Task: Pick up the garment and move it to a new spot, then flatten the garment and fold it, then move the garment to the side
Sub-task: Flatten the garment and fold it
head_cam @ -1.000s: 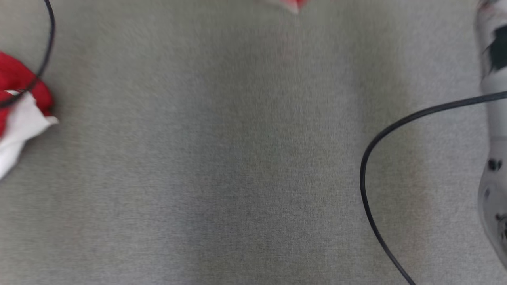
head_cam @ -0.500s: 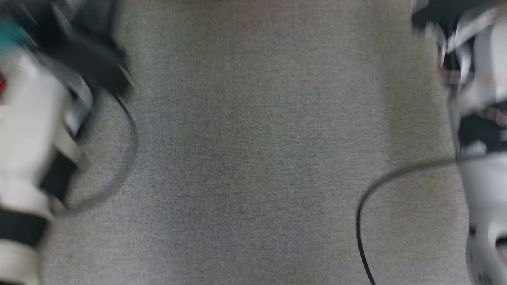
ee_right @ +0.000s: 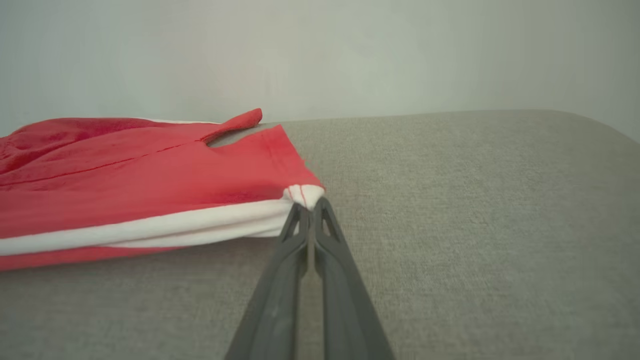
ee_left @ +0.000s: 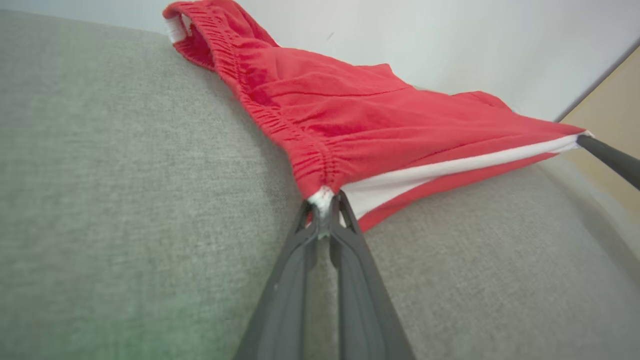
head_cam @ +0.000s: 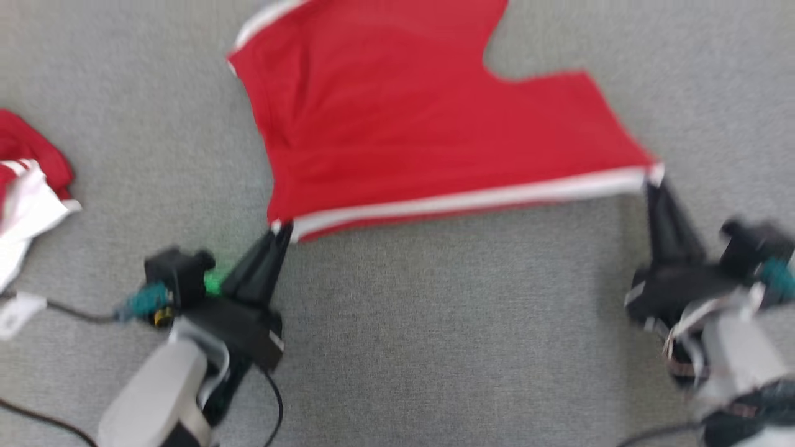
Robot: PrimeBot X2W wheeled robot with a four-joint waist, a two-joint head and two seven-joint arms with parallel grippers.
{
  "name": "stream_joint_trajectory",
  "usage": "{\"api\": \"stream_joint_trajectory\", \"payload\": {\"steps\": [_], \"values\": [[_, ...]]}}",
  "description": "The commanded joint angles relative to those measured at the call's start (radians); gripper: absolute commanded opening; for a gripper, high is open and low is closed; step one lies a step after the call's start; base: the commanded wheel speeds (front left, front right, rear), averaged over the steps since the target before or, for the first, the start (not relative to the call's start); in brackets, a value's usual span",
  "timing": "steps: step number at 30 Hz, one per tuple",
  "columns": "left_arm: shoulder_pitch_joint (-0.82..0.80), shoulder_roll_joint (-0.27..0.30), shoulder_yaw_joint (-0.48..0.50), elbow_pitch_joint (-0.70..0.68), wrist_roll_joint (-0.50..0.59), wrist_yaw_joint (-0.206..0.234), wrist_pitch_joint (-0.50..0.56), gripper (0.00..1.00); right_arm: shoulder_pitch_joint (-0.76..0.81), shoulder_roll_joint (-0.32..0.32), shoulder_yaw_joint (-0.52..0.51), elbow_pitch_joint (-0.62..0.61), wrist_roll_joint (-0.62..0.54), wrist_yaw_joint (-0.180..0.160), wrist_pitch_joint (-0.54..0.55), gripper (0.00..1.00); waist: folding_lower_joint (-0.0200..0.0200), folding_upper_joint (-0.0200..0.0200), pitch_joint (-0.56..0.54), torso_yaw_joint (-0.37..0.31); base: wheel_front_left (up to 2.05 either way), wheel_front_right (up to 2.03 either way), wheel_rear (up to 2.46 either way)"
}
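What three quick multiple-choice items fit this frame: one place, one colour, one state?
1. Where does the left gripper hold the shorts?
A. waistband corner
B. crotch
C. leg middle

2. What colour is the stripe along the stretched edge?
A. black
B. white
C. blue

3. What is the right gripper doing?
A. open above the cloth
B. shut on a leg corner
C. shut, holding nothing

Key:
1. A, the gathered waistband ends at its tips.
2. B, a white band runs between both grippers.
3. B, its fingers pinch the white corner.
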Motion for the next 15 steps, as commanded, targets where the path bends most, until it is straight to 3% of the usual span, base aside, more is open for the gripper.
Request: {"api": "stream_joint_trajectory", "payload": {"steps": [1,7,15], "values": [[0.082,0.019,0.019,0.042,-0.019,0.012,0.004,0.00,0.042,-0.026,-0.029,0.006,0.011,-0.017,-0.002,0.00,0.0003,0.0001,-0.073,-0.006,0.00,0.00,0.00],[0.217,-0.011,0.095,0.052,-0.027,0.013,0.002,0.00,0.207,0.004,-0.060,0.019,0.046,-0.018,-0.003,0.00,0.0003,0.0001,-0.183,-0.005,0.00,0.00,0.00],[0.391,-0.035,0.186,0.016,0.064,0.014,-0.001,0.00,0.371,0.056,-0.077,0.027,0.022,-0.019,-0.003,0.00,0.0003,0.0001,-0.305,-0.003,0.00,0.00,0.00]]}}
